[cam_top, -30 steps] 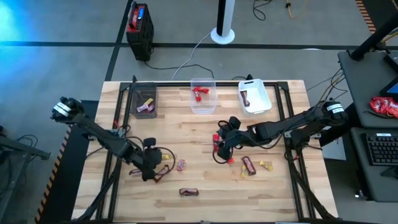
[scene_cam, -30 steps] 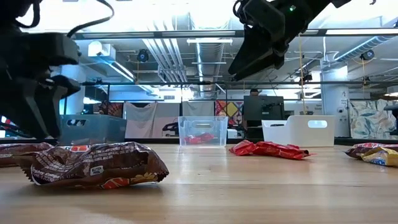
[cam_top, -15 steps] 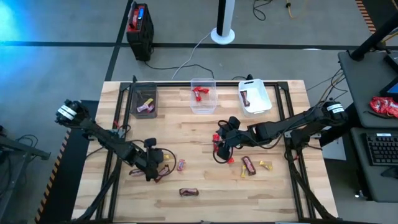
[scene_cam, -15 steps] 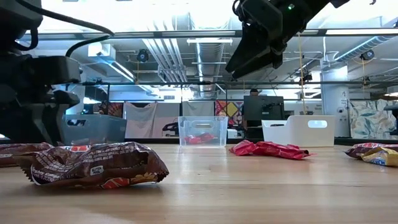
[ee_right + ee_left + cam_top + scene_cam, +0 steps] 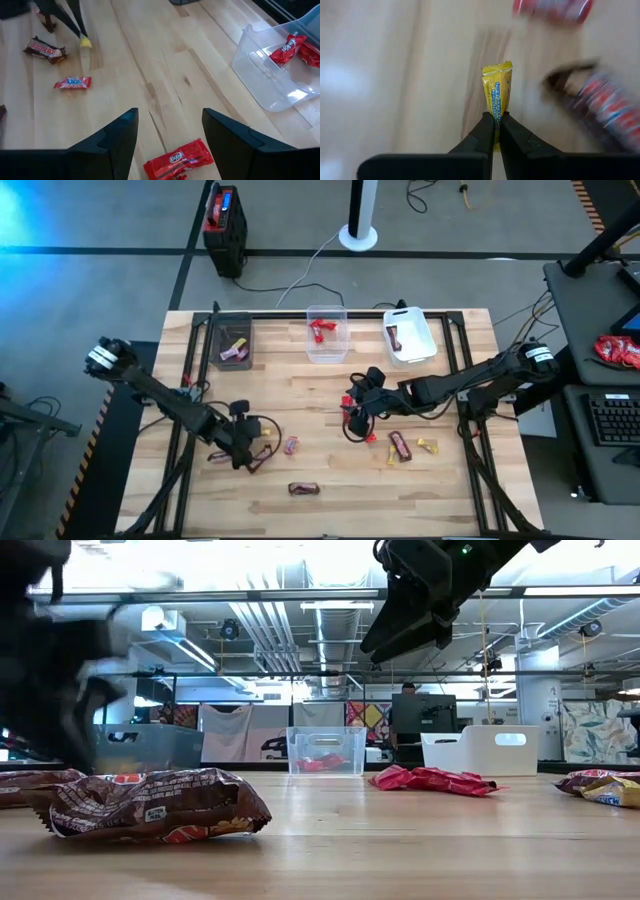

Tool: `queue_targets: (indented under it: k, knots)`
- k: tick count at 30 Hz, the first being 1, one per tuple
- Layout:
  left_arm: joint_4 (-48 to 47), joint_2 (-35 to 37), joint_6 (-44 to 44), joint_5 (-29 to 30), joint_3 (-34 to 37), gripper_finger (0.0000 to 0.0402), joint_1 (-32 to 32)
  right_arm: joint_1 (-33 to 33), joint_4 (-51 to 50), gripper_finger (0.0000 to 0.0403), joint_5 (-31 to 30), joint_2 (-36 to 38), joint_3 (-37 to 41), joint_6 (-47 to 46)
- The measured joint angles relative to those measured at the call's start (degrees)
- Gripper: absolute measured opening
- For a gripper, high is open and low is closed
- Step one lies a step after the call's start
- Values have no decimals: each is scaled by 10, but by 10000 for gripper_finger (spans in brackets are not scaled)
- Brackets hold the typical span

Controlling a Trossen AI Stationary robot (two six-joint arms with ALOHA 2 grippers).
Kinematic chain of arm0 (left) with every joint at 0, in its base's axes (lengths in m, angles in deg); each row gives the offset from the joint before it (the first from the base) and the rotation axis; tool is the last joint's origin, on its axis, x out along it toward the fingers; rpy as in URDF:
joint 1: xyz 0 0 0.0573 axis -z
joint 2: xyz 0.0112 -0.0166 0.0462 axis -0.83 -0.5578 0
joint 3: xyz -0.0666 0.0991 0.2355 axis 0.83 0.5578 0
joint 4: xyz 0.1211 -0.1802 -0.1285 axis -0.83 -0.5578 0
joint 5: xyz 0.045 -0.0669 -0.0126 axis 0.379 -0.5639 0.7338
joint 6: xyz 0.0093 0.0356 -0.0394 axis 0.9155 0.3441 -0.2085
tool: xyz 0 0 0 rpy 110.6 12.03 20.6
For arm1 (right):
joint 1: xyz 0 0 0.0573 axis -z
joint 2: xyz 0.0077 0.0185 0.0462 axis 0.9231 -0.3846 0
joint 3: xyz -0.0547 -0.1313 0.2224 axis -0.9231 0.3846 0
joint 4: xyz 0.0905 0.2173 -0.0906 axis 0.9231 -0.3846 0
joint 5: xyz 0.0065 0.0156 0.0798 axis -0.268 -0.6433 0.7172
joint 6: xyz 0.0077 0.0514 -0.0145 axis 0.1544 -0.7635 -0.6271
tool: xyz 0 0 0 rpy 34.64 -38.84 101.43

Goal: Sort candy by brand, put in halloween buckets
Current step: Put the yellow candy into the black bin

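My left gripper is at the near left of the table, shut on a small yellow candy. That candy also shows in the right wrist view. My right gripper hangs open above a red bar near the table's middle, touching nothing. The red bar lies flat on the wood. A pink piece and brown bars lie loose on the table. The dark grey bucket, the clear bucket and the white bucket stand along the far edge. My left gripper pinches the yellow candy's lower end between its two fingertips. The fingers come from above, slanting down, and lie along the candy. Most of the candy sticks out past the fingertips. Whether it is clear of the table I cannot tell.
A brown bar lies close to the near edge. A yellow piece lies at the near right. The clear bucket holds red bars. Bare wood lies between the loose candy and the buckets.
My left gripper has shut on the yellow candy at the near left. It now shows blurred in the low view, in motion.
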Motion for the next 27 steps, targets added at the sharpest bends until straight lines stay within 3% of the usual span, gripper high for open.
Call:
queue_targets:
  k: [3, 9, 13, 17, 23, 27]
  knots:
    - [-82, 48, 3, 65, -41, 3, 0, 0, 0, 215, 0, 0, 0, 0]
    - [-278, 154, -23, 268, -150, 2, -46, 1, 4, 215, 0, 0, 0, 9]
    - [-336, 208, -26, 322, -207, 1, -125, 2, 23, 215, 0, 0, 0, 20]
    - [-347, 239, 19, 293, -237, 0, -226, 3, 35, 215, 0, 0, 0, 29]
    - [-397, 247, 49, 164, -236, 0, -434, 3, 36, 215, -8, 0, 0, 29]
    - [-375, 231, 110, 89, -197, 0, -558, 3, 36, 215, -8, 0, 0, 29]
